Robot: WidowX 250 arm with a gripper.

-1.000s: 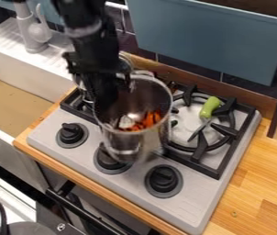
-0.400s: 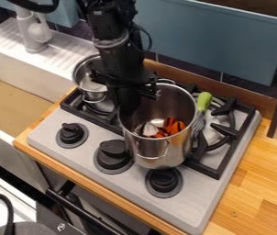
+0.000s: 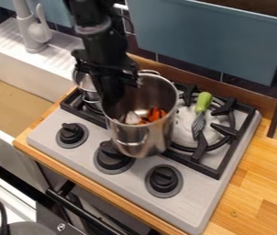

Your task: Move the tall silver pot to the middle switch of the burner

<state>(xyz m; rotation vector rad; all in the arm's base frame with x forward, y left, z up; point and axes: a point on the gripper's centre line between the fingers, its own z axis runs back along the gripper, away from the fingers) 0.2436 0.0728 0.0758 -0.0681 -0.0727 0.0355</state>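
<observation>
The tall silver pot (image 3: 142, 135) stands upright around the middle of the stove, its front side just behind and right of the middle knob (image 3: 112, 156). Orange pieces and a whitish piece lie inside it. My gripper (image 3: 111, 98) hangs down at the pot's left rim, its lower end against the left wall; the pot's rim region and the dark arm hide how the fingers stand.
A smaller silver pot (image 3: 87, 87) is behind the gripper on the left burner. A green-handled brush (image 3: 203, 102) lies on the right burner grate (image 3: 227, 131). The right knob (image 3: 163, 180) and left knob (image 3: 72, 133) flank the middle one; the sink (image 3: 49, 62) is at left.
The tall pot and my gripper moved right, then back left and slightly up in the view. The green-handled brush has turned and now points more nearly downward than at first.
</observation>
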